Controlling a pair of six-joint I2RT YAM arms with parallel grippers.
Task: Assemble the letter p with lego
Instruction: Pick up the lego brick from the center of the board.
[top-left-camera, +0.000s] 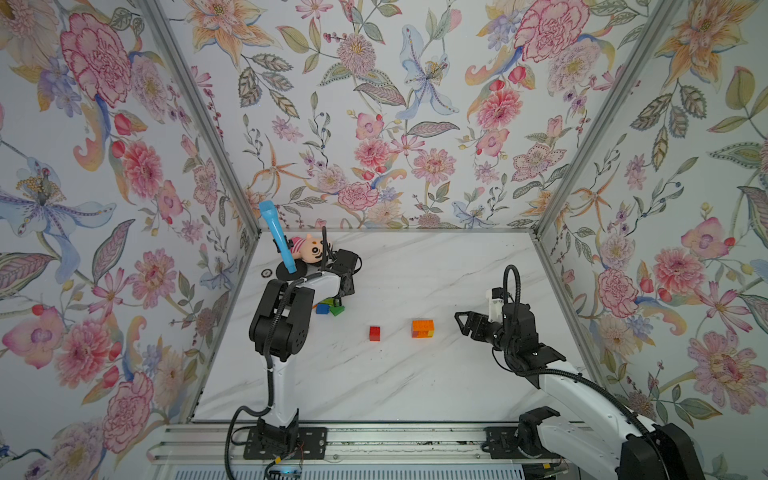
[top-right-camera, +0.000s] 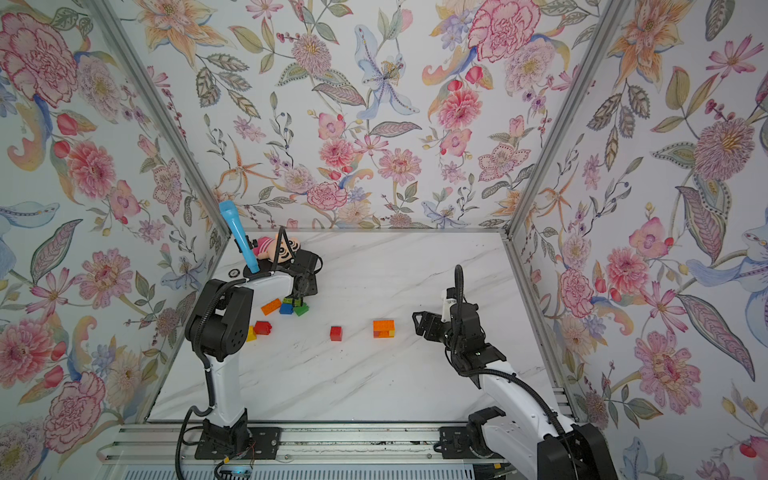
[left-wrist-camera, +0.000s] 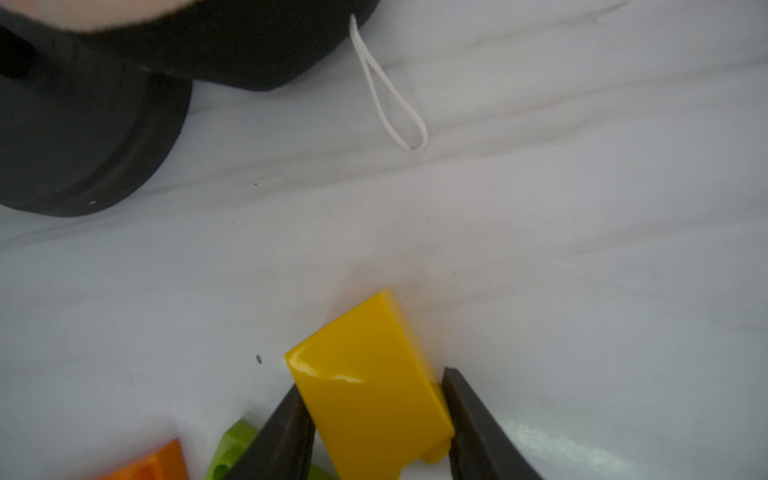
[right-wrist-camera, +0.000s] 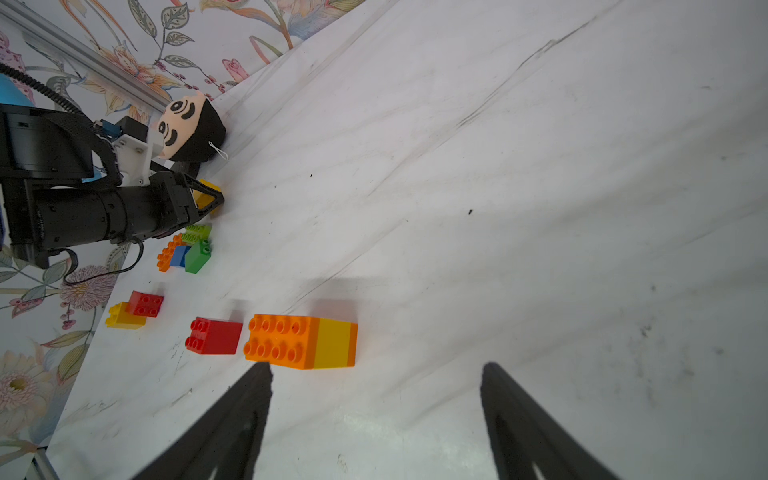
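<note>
Two claws hung over the desk (top-left-camera: 415, 374). Nearest the front edge, the right claw (right-wrist-camera: 376, 368) stood released just beside the orange-and-yellow stack (top-left-camera: 423, 328), with a red brick (top-left-camera: 374, 333) beyond it toward the left edge. Farther back, by the left edge, the left claw (left-wrist-camera: 370, 378) was closing on a tilted yellow brick (left-wrist-camera: 361, 353) near the doll (top-left-camera: 311, 249). If held askew at the tips, that brick could twist loose when lifted.
</note>
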